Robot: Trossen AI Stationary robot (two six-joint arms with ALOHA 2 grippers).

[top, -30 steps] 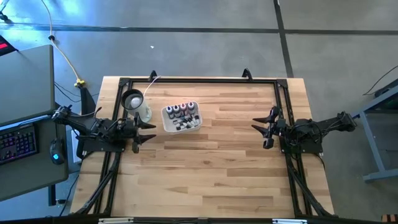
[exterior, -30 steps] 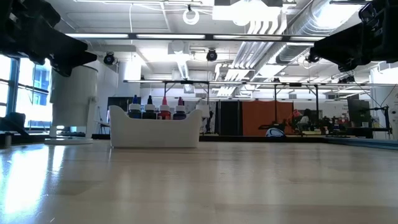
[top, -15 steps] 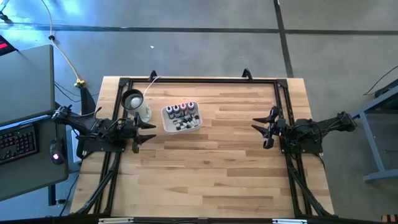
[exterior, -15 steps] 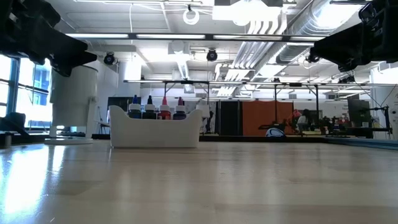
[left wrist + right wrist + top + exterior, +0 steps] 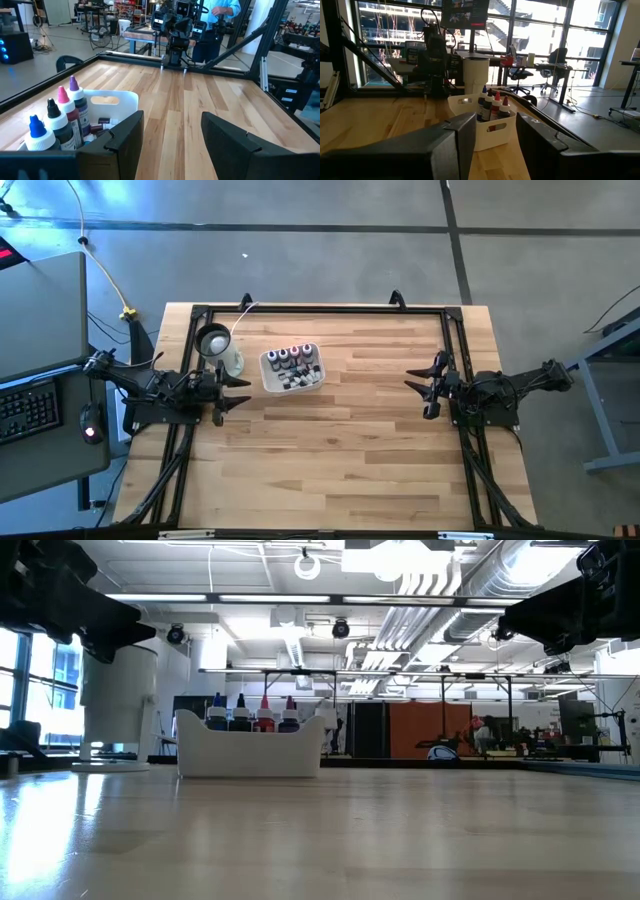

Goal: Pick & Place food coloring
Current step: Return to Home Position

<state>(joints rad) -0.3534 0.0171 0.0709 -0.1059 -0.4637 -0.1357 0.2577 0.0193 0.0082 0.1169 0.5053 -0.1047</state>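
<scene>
The food coloring bottles [image 5: 292, 360] stand upright, packed together inside the white bin [image 5: 265, 377]. They look light, rigid and smooth, so easily toppled. The capped neck above the bin's rim seems the best hold, though neighbouring bottles crowd each one. A white lamp-like device stands just beside the bin. The left pincer [image 5: 172, 127] hovers near the bin, fingers spread and empty. The right pincer [image 5: 494, 127], likewise spread and empty, hangs well apart from the bin across the counter [image 5: 350, 460].
</scene>
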